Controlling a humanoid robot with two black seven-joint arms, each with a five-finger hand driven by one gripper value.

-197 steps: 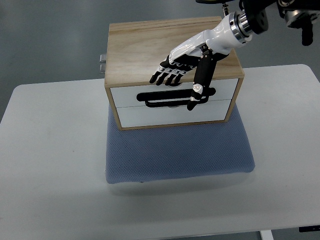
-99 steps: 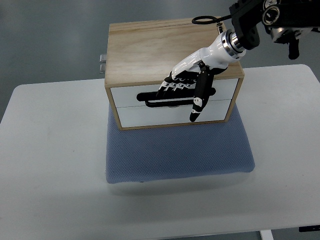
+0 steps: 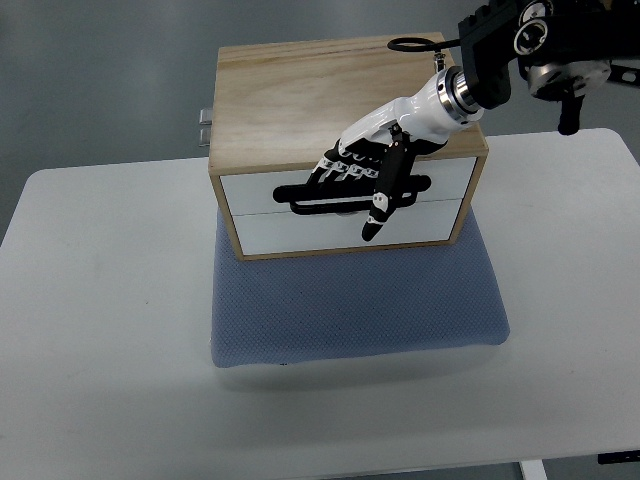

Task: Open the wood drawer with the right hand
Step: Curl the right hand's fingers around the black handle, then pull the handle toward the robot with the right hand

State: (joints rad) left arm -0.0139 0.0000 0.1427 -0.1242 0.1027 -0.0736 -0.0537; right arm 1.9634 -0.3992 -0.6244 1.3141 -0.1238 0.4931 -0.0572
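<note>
The right hand (image 3: 365, 180), fingers curled over the black handle (image 3: 300, 196) running left-right across the drawer (image 3: 345, 210), reaches from behind; whether they truly grip it I cannot tell

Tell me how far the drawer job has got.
Done: the right hand has reached the front of the wooden box on the blue mat, fingers curled at the black handle, thumb hanging below it. In hand: getting a grip; whether the fingers are hooked behind the handle I cannot tell. Left: the pull itself, since the white drawer front sits flush and closed.
</note>
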